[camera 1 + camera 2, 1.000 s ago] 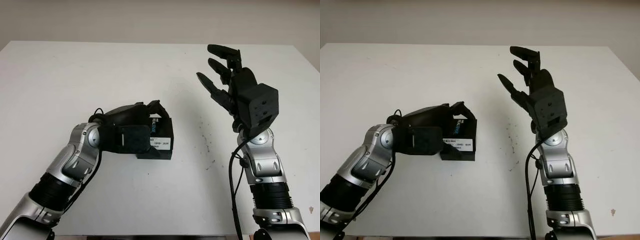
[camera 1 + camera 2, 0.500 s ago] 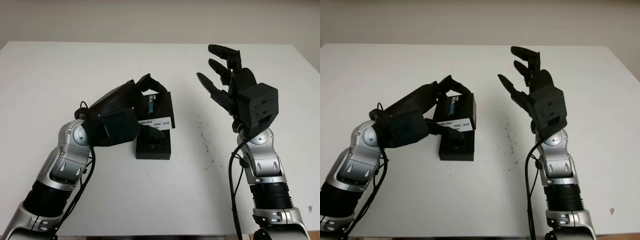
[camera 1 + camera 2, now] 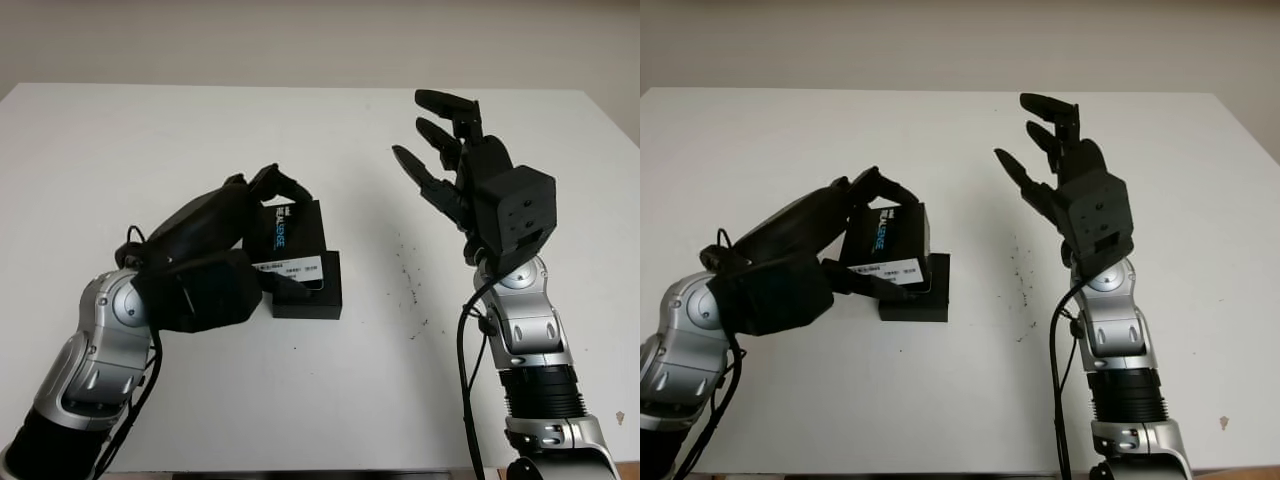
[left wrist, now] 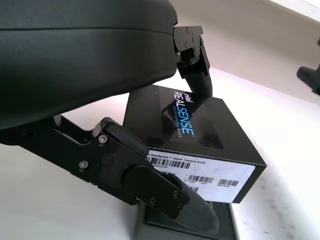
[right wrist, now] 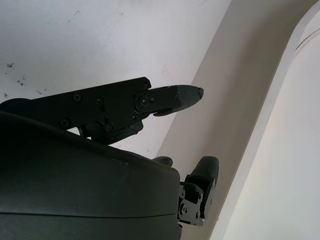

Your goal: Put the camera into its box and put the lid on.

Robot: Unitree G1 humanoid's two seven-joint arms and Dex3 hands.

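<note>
The lid (image 3: 290,232) is grasped by the left robot hand (image 3: 232,248), tilted above the box (image 3: 312,296) at center left. The right robot hand (image 3: 462,178) is raised, released, at upper right. The white surface (image 3: 120,160) lies bare toward every edge.

The left hand (image 3: 240,235) reaches in from the lower left, its silver forearm angled up and toward the middle, and its fingers (image 4: 192,60) are closed around the lid (image 3: 290,240) (thumb below, the others over the far edge). The right hand (image 3: 465,165) is raised upright on its bent arm at the right, open and holding nothing, palm turned toward the left.
</note>
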